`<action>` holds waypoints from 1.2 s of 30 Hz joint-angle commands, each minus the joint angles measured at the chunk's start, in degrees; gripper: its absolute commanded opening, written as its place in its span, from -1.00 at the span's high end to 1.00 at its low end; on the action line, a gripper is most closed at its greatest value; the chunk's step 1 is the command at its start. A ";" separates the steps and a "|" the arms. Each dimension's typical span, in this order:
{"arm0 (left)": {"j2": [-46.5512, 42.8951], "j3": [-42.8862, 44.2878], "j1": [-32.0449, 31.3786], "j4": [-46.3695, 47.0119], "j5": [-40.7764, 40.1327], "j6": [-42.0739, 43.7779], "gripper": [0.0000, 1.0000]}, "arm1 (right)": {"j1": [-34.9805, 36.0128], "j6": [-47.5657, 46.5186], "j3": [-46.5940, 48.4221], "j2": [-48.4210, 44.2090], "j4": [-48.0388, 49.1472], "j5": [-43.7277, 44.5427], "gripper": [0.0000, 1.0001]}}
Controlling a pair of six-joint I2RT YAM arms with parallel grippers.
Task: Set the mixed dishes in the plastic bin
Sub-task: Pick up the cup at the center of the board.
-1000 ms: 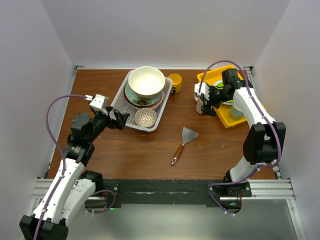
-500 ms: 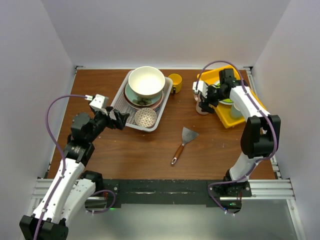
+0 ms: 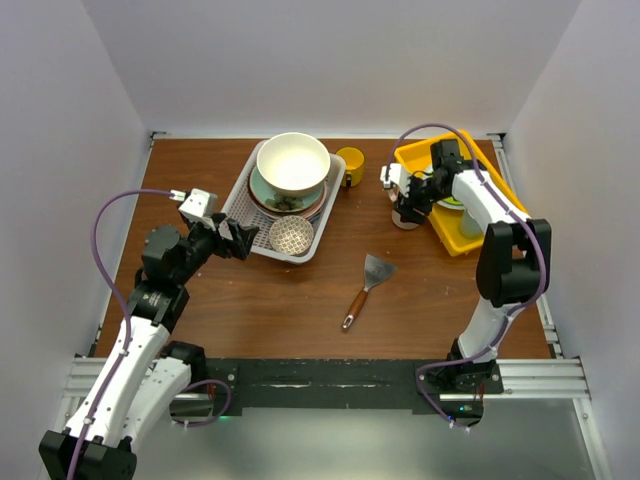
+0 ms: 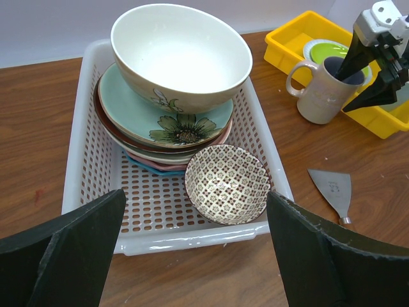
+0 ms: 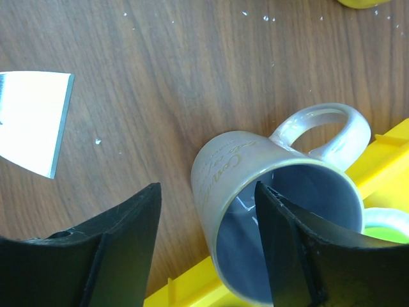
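Right tool (image 5: 206,192) spread astride cream mug (image 5: 236,160) wall (one finger inside); left tool (image 4: 195,194) spread.

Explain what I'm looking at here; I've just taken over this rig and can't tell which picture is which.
Two robot arms are bolted at the table's near edge. The top picture looks down from above and behind them. The other two come from a camera on each wrist, so the black wedges are that arm's own fingers. The left gripper hangs open and empty before the white bin, which holds stacked plates, a cream bowl and a small patterned bowl. The right gripper straddles the cream mug, one finger inside, apparently not yet closed. A yellow mug, a spatula and a yellow tray are also on the table.
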 commanded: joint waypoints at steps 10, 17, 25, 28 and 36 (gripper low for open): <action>-0.44 0.00 0.25 1.18 -0.09 1.36 -0.94 | 0.92 0.29 4.51 2.60 0.35 1.72 0.18; -0.36 0.00 0.25 1.18 -0.09 1.45 -0.94 | 1.18 -1.29 5.48 3.13 -1.23 1.63 0.53; -0.36 0.00 0.25 1.18 -0.09 1.45 -0.95 | 1.18 -2.18 6.80 3.66 -3.52 1.10 1.00; -0.44 0.00 0.25 1.09 -0.17 1.54 -0.95 | 1.27 -2.09 7.15 3.40 -4.22 0.66 1.00; -0.27 0.00 0.25 1.09 -0.09 1.54 -0.95 | 1.18 -1.47 7.06 0.85 -5.10 0.31 1.00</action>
